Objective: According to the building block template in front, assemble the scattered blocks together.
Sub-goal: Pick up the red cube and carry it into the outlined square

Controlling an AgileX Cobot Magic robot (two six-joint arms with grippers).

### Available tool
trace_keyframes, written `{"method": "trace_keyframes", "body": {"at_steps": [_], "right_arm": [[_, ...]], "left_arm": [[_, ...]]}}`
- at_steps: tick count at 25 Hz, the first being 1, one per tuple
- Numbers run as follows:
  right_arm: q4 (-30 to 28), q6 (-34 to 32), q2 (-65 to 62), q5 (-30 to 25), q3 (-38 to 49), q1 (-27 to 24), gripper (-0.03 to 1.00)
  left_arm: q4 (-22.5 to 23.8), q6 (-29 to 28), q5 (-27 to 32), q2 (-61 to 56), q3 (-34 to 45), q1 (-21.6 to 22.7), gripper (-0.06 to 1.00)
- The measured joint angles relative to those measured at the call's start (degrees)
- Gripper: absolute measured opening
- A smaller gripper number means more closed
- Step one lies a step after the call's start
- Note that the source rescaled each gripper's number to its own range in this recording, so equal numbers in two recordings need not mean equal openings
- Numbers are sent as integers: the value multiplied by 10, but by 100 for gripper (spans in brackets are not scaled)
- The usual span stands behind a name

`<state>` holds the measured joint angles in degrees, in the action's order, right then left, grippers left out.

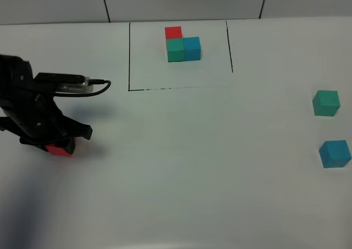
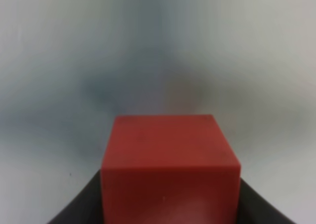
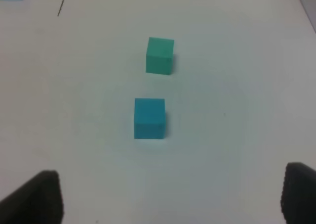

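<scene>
Two wrist views: left gripper (image 1: 59, 143) clamps red cube (image 2: 170, 164); right gripper (image 3: 170, 199), spread, faces teal cube (image 3: 159, 56), blue cube (image 3: 149, 118).

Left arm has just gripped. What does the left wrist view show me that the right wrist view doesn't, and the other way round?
Only the left wrist view: the red cube, close up, with the left gripper shut on it.
Only the right wrist view: the loose teal-green cube and blue cube, lying apart from each other, and the right gripper open above them, holding nothing.
Both: the white table, blurred in the left wrist view.
</scene>
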<state>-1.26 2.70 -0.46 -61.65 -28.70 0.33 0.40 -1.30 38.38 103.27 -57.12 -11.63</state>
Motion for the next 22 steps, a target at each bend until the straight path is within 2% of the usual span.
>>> {"method": "trace_keyframes", "body": {"at_steps": [10, 16, 22], "right_arm": [[0, 0, 0, 0, 0, 0, 86], [0, 0, 0, 0, 0, 0, 86], [0, -1, 0, 0, 0, 0, 86]], "left_arm": [[14, 205, 125, 59, -179, -65, 1], [59, 290, 168, 138, -299, -134, 1], [67, 388, 233, 212, -425, -184, 1]]}}
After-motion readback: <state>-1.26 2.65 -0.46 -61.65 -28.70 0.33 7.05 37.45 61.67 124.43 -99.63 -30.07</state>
